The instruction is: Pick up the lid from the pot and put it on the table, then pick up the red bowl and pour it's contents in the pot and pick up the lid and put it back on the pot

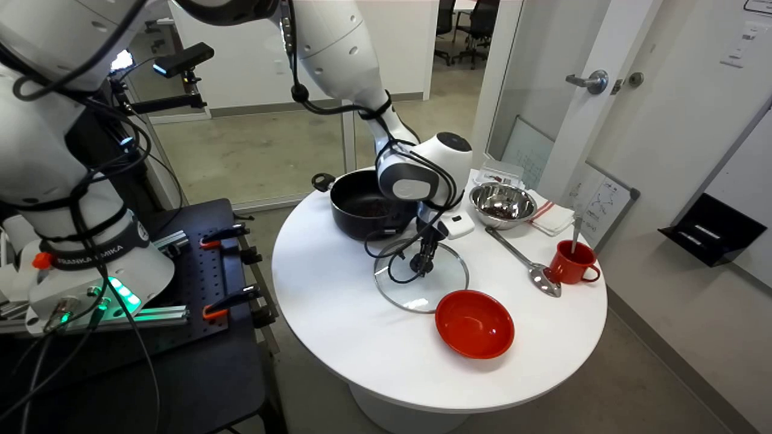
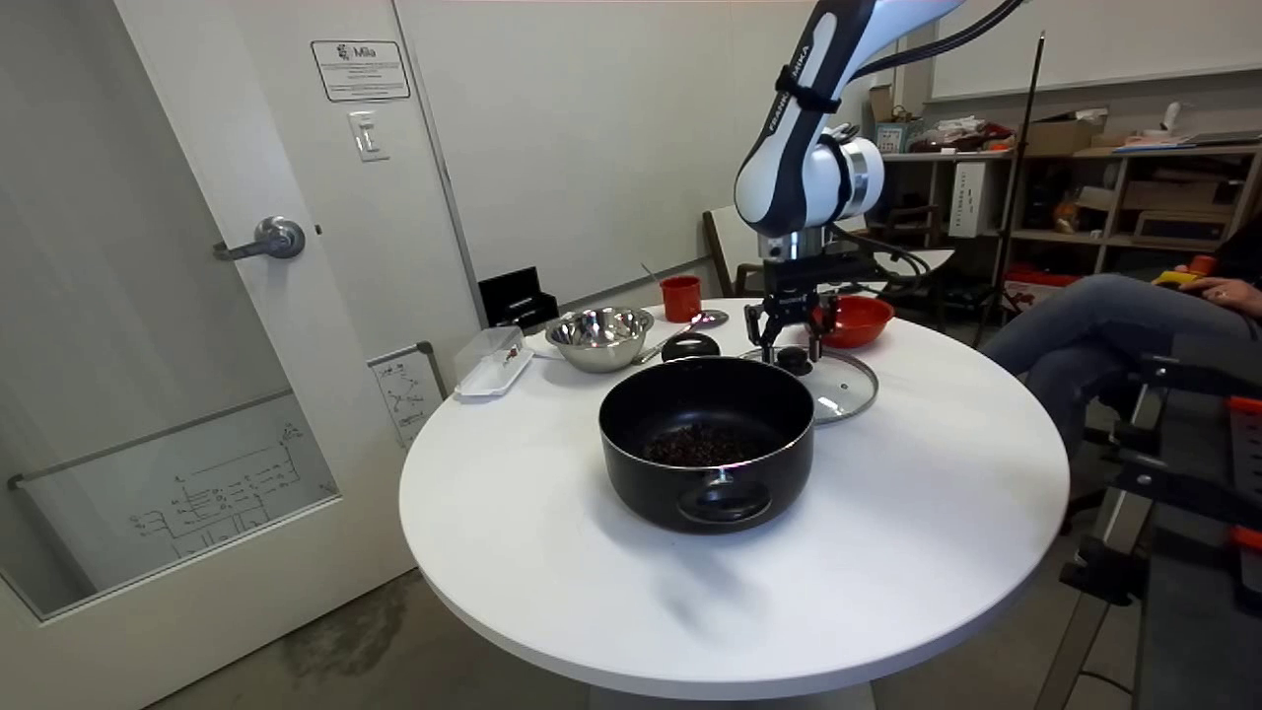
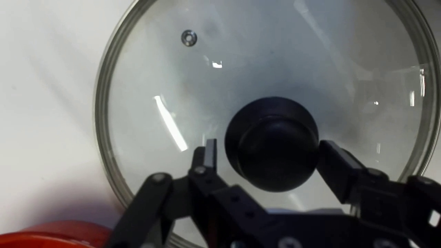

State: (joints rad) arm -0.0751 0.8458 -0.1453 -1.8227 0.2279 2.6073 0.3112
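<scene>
Exterior view: red bowl (image 1: 474,325) crowds the lid (image 1: 429,292), spoon (image 1: 535,270) and steel bowl (image 1: 522,208) nearby.

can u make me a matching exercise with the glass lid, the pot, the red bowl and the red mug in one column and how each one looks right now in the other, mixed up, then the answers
Column one
1. glass lid
2. pot
3. red bowl
4. red mug

Column two
A. red, with no handle showing
B. a utensil sticks up out of it
C. its knob is between the jaws of the claw
D. black, uncovered, with dark bits inside

Pairs: 1-C, 2-D, 3-A, 4-B
</scene>
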